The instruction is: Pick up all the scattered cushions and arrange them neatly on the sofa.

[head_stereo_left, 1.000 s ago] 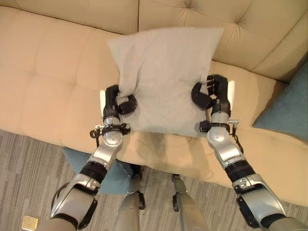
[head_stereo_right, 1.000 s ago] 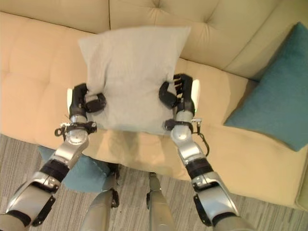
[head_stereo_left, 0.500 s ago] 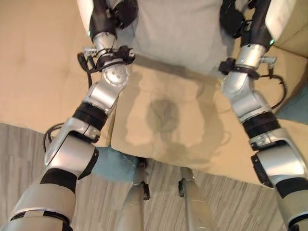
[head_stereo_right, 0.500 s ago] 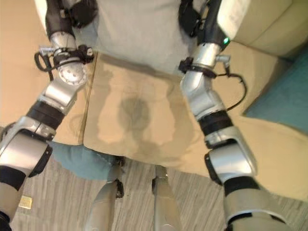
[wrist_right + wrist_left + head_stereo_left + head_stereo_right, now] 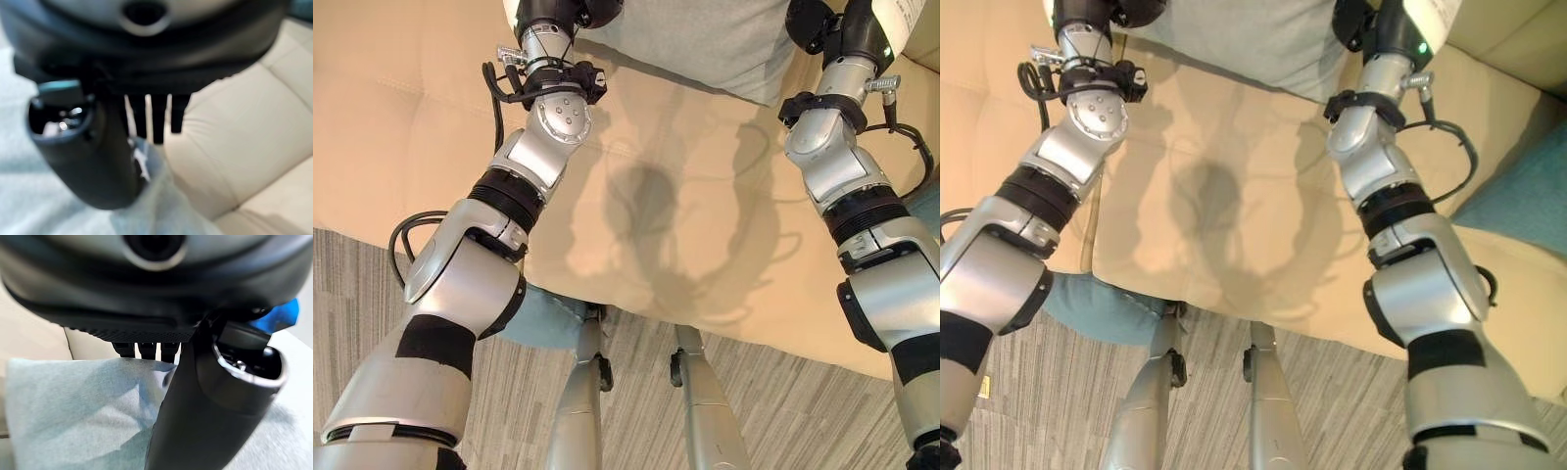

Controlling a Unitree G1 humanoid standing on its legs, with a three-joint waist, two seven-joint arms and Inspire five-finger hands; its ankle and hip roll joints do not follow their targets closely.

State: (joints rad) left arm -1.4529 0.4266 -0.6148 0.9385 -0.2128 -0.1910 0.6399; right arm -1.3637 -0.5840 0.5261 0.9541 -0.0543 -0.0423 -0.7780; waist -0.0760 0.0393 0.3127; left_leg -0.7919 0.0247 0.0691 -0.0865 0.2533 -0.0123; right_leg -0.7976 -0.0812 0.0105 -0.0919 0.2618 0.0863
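Note:
Both my hands are letting go of a grey cushion (image 5: 705, 39) by its side edges and setting it down on the beige sofa (image 5: 411, 127), out past my stretched arms. My left hand (image 5: 553, 12) is opening at its left edge; in the left wrist view the thumb (image 5: 205, 421) lies over the cloth (image 5: 73, 406) and the fingers (image 5: 139, 350) curl behind it. My right hand (image 5: 827, 24) is opening at the right edge the same way, thumb (image 5: 93, 152) on the cloth (image 5: 44, 200). A teal cushion (image 5: 543, 318) lies on the floor at the sofa's front edge, between my arms and legs.
Another teal cushion (image 5: 1528, 191) leans on the sofa at the right. The sofa seat (image 5: 1234, 196) in front of the grey cushion is bare, with only shadows on it. Grey carpet (image 5: 362, 294) runs along the sofa's front.
Both arms have reached further out over the seat, carrying the grey cushion towards the backrest. The head view has dipped, so the cushion and hands now sit at its upper edge.

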